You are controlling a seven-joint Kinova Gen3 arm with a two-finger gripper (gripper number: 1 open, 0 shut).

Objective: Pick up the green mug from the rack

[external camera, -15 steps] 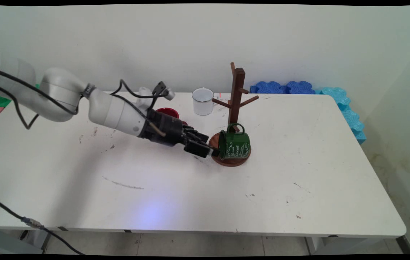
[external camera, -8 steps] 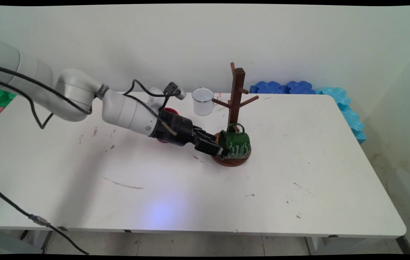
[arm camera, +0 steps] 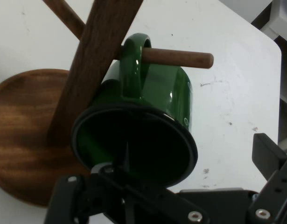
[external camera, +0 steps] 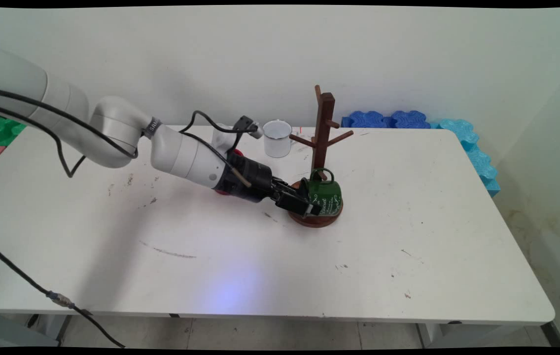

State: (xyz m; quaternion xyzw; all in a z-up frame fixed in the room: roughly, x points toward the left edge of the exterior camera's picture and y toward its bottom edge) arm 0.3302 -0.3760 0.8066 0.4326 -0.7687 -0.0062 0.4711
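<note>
Green enamel mug [external camera: 323, 196] hangs sideways above the round base of the wooden mug tree [external camera: 323, 129], its handle hooked over a low peg and its mouth facing the end effector [external camera: 309, 207]. In the hand view, one finger [arm camera: 269, 154] stands outside the mug's wall [arm camera: 176, 93] and the other reaches into its mouth: spread around the rim. Behind the wrist a red cup [external camera: 236, 153] peeks out. Farther back, a white enamel mug [external camera: 277, 138] stands on the table [external camera: 408, 236].
</note>
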